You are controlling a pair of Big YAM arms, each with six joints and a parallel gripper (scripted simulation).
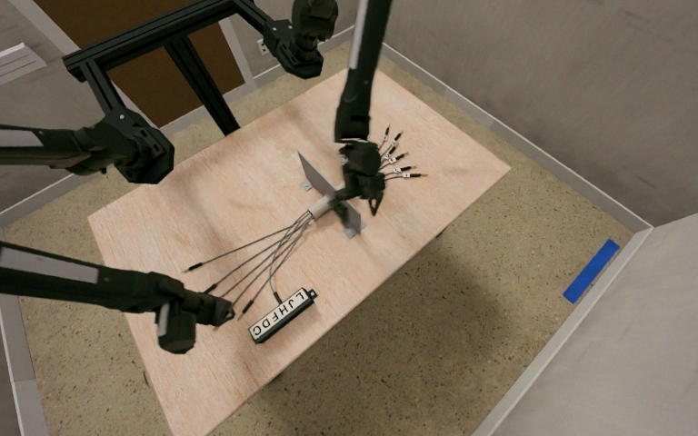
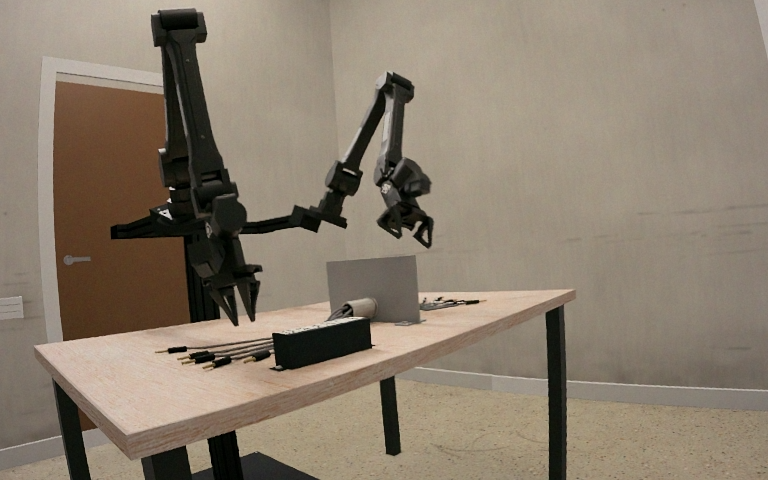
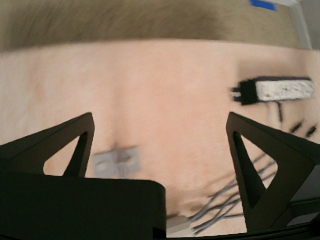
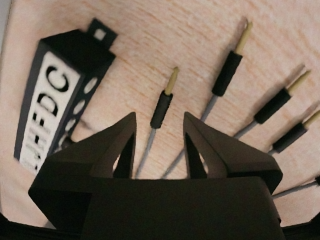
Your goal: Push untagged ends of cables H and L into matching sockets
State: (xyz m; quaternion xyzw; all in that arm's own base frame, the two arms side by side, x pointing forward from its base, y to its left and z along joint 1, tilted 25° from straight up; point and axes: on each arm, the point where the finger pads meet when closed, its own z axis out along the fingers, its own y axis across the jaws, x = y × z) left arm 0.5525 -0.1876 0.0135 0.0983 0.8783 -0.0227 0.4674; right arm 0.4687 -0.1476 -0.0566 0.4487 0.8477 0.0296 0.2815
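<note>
The black junction box (image 1: pixel 282 314) lies near the table's front edge, its top reading L J H F D C; it also shows in the right wrist view (image 4: pixel 60 103). Several untagged plugs (image 1: pixel 210 289) fan out from the grey conduit (image 1: pixel 321 205). One cable end (image 1: pixel 277 297) reaches the box's side near the L/J end. Tagged ends (image 1: pixel 398 159) lie beyond the divider plate (image 1: pixel 329 190). My right gripper (image 1: pixel 226 310) hovers over the untagged plugs, fingers narrowly apart and empty, with one plug (image 4: pixel 162 103) just beyond the fingertips. My left gripper (image 1: pixel 367 197) (image 2: pixel 412 237) is wide open, high above the conduit.
The upright grey divider plate (image 2: pixel 373 288) crosses the table's middle, with the conduit through its base. A black frame (image 1: pixel 154 30) stands behind the table. A blue tape strip (image 1: pixel 591 270) is on the floor.
</note>
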